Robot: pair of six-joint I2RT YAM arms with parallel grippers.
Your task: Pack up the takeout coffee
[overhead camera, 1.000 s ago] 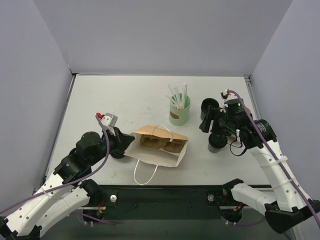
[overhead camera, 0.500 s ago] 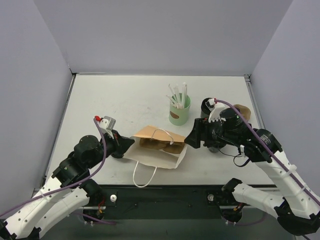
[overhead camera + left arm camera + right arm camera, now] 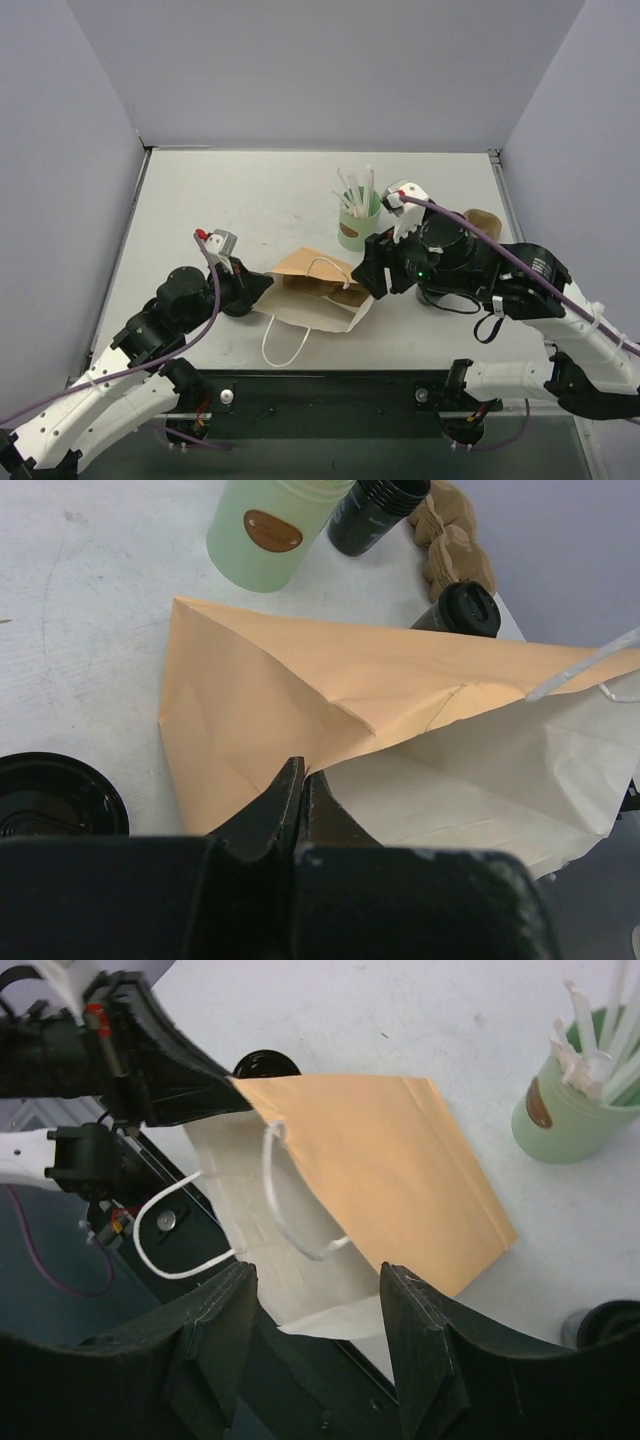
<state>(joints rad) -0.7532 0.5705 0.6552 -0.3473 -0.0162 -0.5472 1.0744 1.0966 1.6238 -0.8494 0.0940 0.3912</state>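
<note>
The paper bag (image 3: 318,292) lies on its side mid-table, tan face up, its white handle (image 3: 284,345) trailing toward the near edge. My left gripper (image 3: 257,290) is shut on the bag's left edge (image 3: 300,770). My right gripper (image 3: 372,272) hangs open just over the bag's right end; its black fingers (image 3: 222,1332) straddle the bag's white lip (image 3: 330,1305) with nothing held. The takeout coffee (image 3: 468,608), a black lidded cup, stands behind the bag in the left wrist view. In the top view my right arm hides it.
A mint-green cup (image 3: 358,226) with white straws stands behind the bag. A ribbed black cup (image 3: 380,500) and brown cardboard pieces (image 3: 448,542) sit beyond it. A squat stack of black lids (image 3: 58,796) rests beside my left gripper.
My right arm has swung left from the black cups to the bag's right end. The left gripper has kept its hold, and the bag has shifted slightly.
</note>
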